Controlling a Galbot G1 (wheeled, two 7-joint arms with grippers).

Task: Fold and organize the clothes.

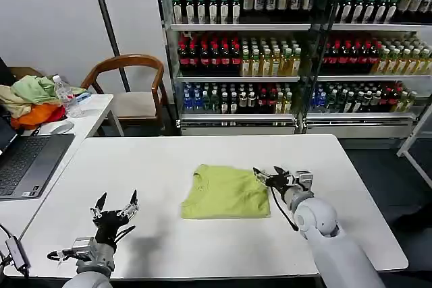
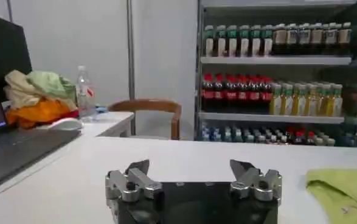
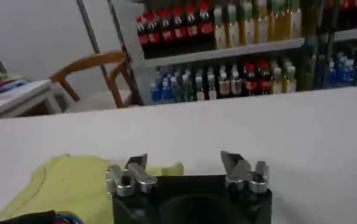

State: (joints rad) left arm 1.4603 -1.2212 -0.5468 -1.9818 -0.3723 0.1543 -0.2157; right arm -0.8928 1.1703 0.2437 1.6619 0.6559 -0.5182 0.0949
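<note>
Bare table point(image 1: 169, 166) around T-shirt point(image 1: 226, 192)

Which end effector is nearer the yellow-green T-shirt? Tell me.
Right. The right end effector sits open at the T-shirt's right edge. The left end effector, also open, hovers over bare table well to its left.

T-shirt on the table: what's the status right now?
Left claw open, low over bare table. Right claw open at the T-shirt's right edge. Shirt folded, lying flat. Nothing in the way.

- white worktop point(image 1: 169, 166), wide, flat
- folded lime T-shirt point(image 1: 226, 193) lies on it, centre, slightly right
- second worktop point(image 1: 84, 116) at far left: laptop point(image 1: 27, 163), garment heap point(image 1: 34, 99), bottle point(image 1: 66, 96)
</note>
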